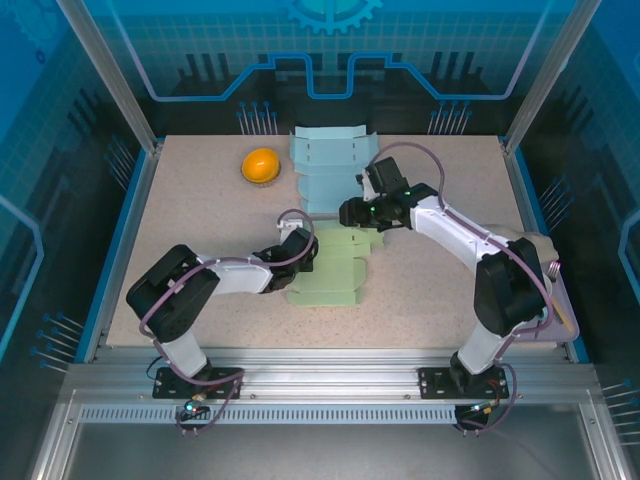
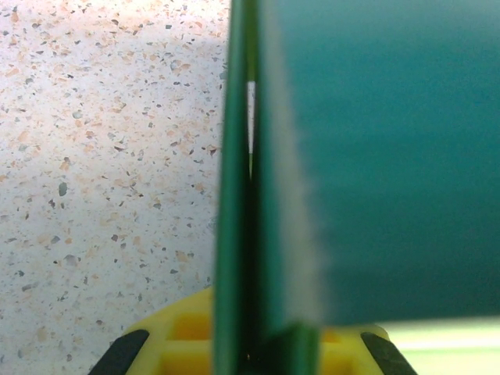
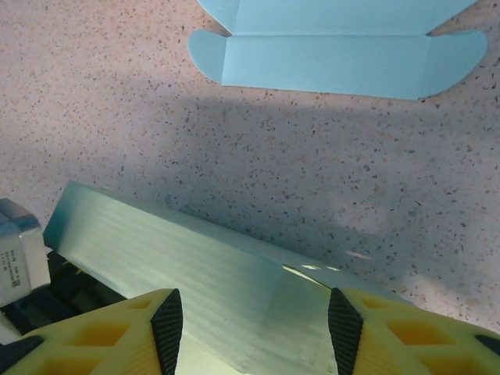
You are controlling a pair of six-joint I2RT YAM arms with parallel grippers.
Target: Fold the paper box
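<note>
Student: Step in hand?
Tutor: Likely raising a side wall. Green box (image 1: 335, 265) lies mid-bench (image 1: 190, 230) — left fingers (image 2: 125, 353) pinch one flap, right fingers (image 3: 167, 322) wide apart over a panel. Next move, probably: close and crease squarely.

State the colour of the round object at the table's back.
The round object is orange; top external view shows it best.

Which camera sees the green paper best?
The top camera: nearly the whole green paper lies spread on the table. The left wrist camera sees just its edge, blurry and very close, pinched in the left gripper. The right wrist camera sees one flap up close.
</note>
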